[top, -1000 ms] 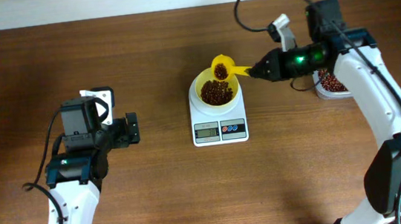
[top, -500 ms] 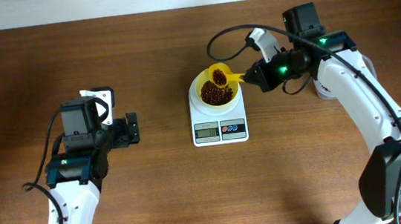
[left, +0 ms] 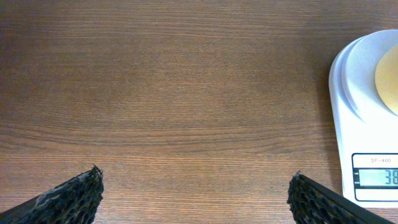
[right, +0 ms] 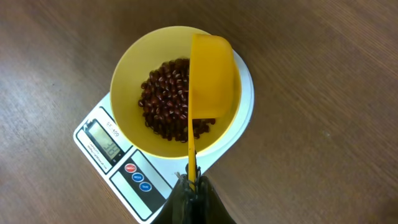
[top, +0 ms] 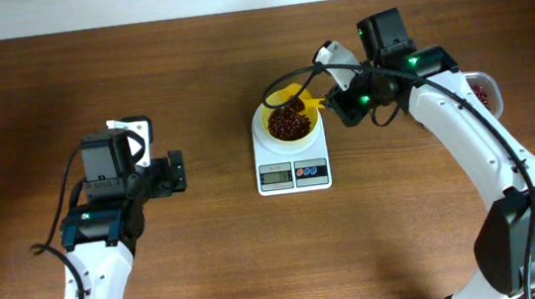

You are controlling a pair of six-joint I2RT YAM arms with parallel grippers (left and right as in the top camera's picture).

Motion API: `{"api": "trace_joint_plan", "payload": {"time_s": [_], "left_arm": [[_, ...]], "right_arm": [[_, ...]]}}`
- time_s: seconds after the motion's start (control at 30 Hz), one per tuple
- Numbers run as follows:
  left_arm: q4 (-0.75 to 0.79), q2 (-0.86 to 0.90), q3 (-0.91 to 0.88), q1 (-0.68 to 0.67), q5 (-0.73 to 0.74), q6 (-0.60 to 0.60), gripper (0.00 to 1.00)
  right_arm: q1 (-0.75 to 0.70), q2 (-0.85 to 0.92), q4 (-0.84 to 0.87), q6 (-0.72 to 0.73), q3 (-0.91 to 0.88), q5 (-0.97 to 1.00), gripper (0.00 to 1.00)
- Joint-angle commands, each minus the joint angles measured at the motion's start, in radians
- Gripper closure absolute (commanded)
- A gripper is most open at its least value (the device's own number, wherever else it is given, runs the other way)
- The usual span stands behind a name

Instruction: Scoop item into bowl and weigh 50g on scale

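The pale-yellow bowl (top: 290, 120) sits on the white scale (top: 292, 163) and holds a layer of dark red beans (top: 289, 119). My right gripper (top: 335, 103) is shut on the handle of a yellow scoop (top: 289, 94), which is turned on its side over the bowl's far rim. In the right wrist view the gripper (right: 194, 186) pinches the thin handle. The scoop (right: 211, 74) shows its outer side above the beans (right: 163, 102) in the bowl (right: 124, 81) on the scale (right: 127, 177). My left gripper (top: 177, 171) is open and empty, left of the scale (left: 367, 124).
A clear tub of beans (top: 482, 95) stands at the right, partly hidden by my right arm. The scale display (left: 376, 178) shows a number that starts with 38. The bowl's edge (left: 388, 78) shows at the right of the left wrist view.
My right arm has swung left and rolled the scoop over the bowl, with some beans still in it. The right side of the tub has come into view. The left arm has not moved.
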Motion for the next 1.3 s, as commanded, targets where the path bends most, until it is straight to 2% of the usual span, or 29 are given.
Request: {"api": "trace_joint_plan", "payload": {"time_s": [0.0, 0.17, 0.23, 0.3, 0.37, 0.43, 0.63, 0.73, 0.93, 1.03, 1.27], "left_arm": [[0.002, 0.005, -0.003, 0.005, -0.007, 0.012, 0.01], [0.002, 0.005, -0.003, 0.005, -0.007, 0.012, 0.01], [0.002, 0.005, -0.003, 0.005, -0.007, 0.012, 0.01], [0.002, 0.005, -0.003, 0.005, -0.007, 0.012, 0.01], [0.002, 0.005, -0.003, 0.005, -0.007, 0.012, 0.01], [0.002, 0.005, -0.003, 0.005, -0.007, 0.012, 0.01], [0.002, 0.005, -0.003, 0.005, -0.007, 0.012, 0.01], [0.002, 0.005, -0.003, 0.005, -0.007, 0.012, 0.01], [0.002, 0.005, -0.003, 0.005, -0.007, 0.012, 0.01], [0.002, 0.005, -0.003, 0.005, -0.007, 0.012, 0.01], [0.002, 0.005, -0.003, 0.005, -0.007, 0.012, 0.01]], "right_arm": [[0.002, -0.006, -0.018, 0.003, 0.012, -0.053, 0.96], [-0.002, -0.007, -0.028, 0.002, 0.012, -0.100, 0.96], [-0.014, -0.011, -0.028, 0.003, 0.012, -0.027, 0.96], [-0.007, -0.012, -0.031, -0.003, 0.012, -0.090, 0.96], [-0.006, -0.012, -0.033, -0.008, 0.012, -0.017, 0.96], [-0.003, -0.012, -0.033, -0.008, 0.012, -0.071, 0.96], [-0.005, -0.012, -0.026, 0.004, 0.012, -0.071, 0.96], [-0.006, -0.012, -0.026, 0.111, 0.012, -0.074, 0.96], [-0.006, -0.012, -0.025, 0.111, 0.012, -0.089, 0.96], [-0.001, -0.013, -0.037, -0.079, 0.012, -0.096, 0.96], [-0.002, -0.039, -0.041, -0.108, 0.017, -0.029, 0.96]]}}
